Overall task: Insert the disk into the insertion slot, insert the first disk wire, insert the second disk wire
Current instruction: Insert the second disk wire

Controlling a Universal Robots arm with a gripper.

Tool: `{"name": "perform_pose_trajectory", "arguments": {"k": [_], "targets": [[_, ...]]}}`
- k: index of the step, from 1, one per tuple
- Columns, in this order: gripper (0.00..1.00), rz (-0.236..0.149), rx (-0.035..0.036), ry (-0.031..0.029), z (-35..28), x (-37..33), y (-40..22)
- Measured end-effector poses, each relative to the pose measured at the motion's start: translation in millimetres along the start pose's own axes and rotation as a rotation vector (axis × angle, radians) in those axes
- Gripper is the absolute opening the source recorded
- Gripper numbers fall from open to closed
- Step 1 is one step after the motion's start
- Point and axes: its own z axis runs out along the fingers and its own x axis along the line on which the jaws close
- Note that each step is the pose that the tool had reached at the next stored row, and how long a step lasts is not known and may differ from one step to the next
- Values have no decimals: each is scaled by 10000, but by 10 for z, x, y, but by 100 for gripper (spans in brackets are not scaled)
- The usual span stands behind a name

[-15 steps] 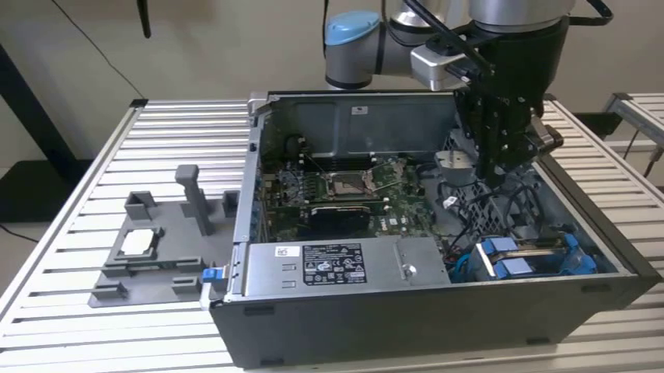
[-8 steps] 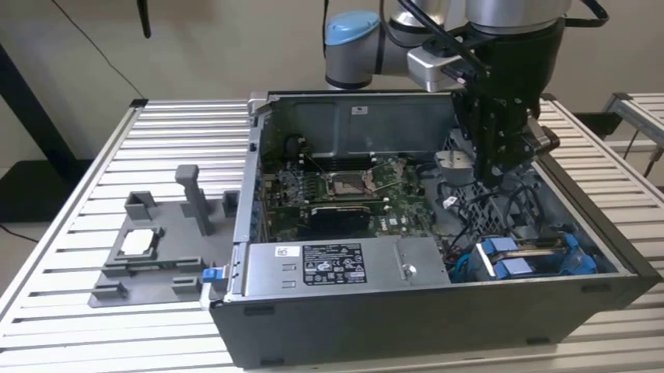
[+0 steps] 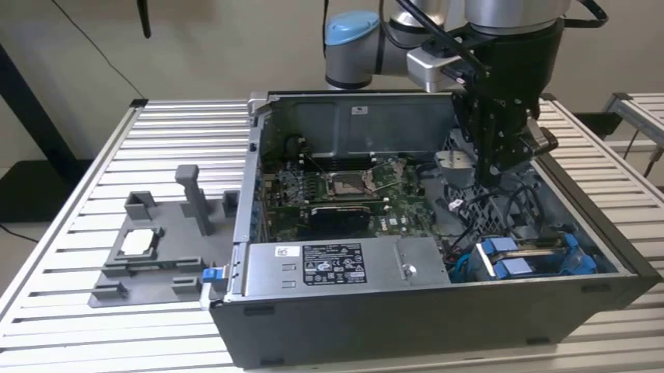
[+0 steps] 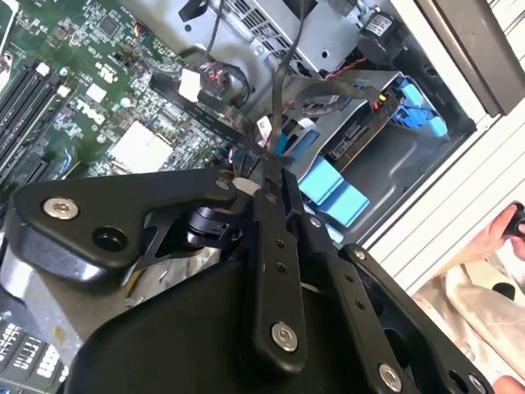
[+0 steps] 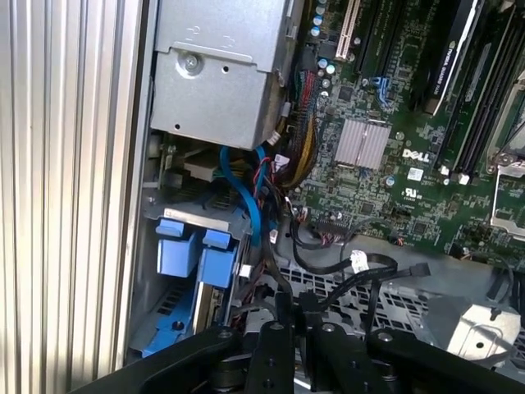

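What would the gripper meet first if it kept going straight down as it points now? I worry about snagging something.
Most likely the loose black cables just past the gripper tips, with the grey perforated cage beneath them. Depth is unclear, so this is a guess.

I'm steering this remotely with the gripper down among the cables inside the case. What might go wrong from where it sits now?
1. The gripper sits in a tangle of black cables; any sideways move might snag or tug one.
2. The motherboard lies close beside the arm; a drift toward it risks hitting components.
3. The disk's blue tabs sit at the insertion slot, with loose wires crossing nearby that could get pinched.
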Motion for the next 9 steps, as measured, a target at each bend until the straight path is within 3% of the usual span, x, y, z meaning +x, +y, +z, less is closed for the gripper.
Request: {"name": "perform_pose_trajectory", "arguments": {"k": [4, 5, 6, 9], "targets": [[18, 0, -1, 4, 1, 1, 1], [18, -4, -3, 18, 2, 1, 0], [24, -10, -7, 42, 4, 1, 0], [24, -23, -21, 103, 16, -1, 4]]}}
